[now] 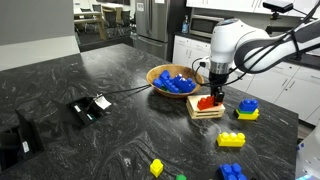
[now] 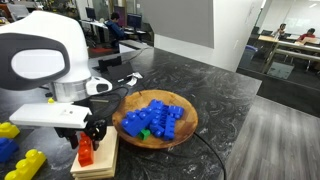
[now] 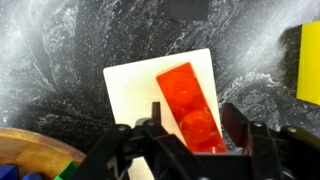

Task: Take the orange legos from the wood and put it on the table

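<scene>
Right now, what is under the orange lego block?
Under the orange lego block is the small wooden board, which lies on the black table. The fingers cover the block's near end in the wrist view, so whatever is under that end is hidden.

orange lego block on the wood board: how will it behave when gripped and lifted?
The orange legos look like rigid, glossy plastic: probably stiff and light, maybe slippery. The gripper straddles one end, so the long block may pivot. The thin wood could shift if dragged.
</scene>
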Robot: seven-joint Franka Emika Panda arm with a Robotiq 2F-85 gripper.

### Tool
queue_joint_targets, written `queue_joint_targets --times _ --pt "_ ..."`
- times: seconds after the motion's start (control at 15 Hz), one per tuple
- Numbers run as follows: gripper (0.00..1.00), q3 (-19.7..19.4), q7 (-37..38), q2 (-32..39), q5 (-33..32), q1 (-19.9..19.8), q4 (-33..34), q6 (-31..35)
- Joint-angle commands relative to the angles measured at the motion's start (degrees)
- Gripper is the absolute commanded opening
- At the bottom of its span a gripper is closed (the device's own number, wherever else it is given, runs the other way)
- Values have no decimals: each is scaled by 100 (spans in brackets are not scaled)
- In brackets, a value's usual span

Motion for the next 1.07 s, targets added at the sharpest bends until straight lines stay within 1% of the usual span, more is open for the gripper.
queue_joint_targets --times 0.0,0.07,0.13,0.27,0.53,0.73,1.0 --pt "34 13 -190 -86 97 -94 2 116" --pt "28 11 -192 -116 112 -98 -3 124" --pt "20 10 -194 -164 139 -96 -9 122" --pt "9 28 -186 -297 164 -74 -31 119" --pt "10 96 -88 -620 189 1 -39 65" --pt "10 215 -13 -606 222 120 154 -77" --pt "10 486 -138 35 318 411 840 -297"
